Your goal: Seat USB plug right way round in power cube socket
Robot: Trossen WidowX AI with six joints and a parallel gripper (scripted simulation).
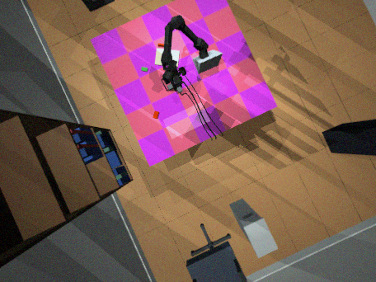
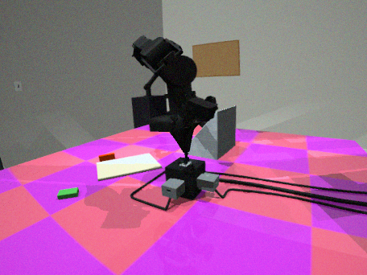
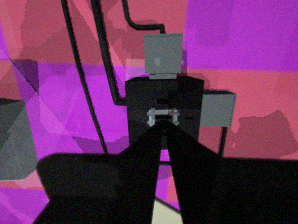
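The black power cube (image 2: pixel 173 170) (image 3: pixel 137 95) stands on the checkered table. Its top socket (image 2: pixel 183 165) (image 3: pixel 152 118) shows as a pale metal outline. My gripper (image 2: pixel 186 153) (image 3: pixel 164 127) points down just above that socket, fingers nearly together, shut on the small dark USB plug (image 2: pixel 186 157). The fingers and the low detail hide most of the plug, so its depth in the socket and which way round it is cannot be told. One grey plug (image 2: pixel 173 189) (image 3: pixel 217 110) and another grey plug (image 2: pixel 208 182) (image 3: pixel 163 54) sit in the cube's sides.
Black cables (image 2: pixel 290 186) (image 3: pixel 102 55) run from the cube across the table. A grey angular block (image 1: pixel 208 63) (image 2: pixel 226 134) stands behind. A cream slab (image 2: pixel 129 166), a green block (image 2: pixel 68 193) and an orange block (image 2: pixel 107 157) lie to the left. Another orange block (image 1: pixel 156 115) lies nearer the table's edge.
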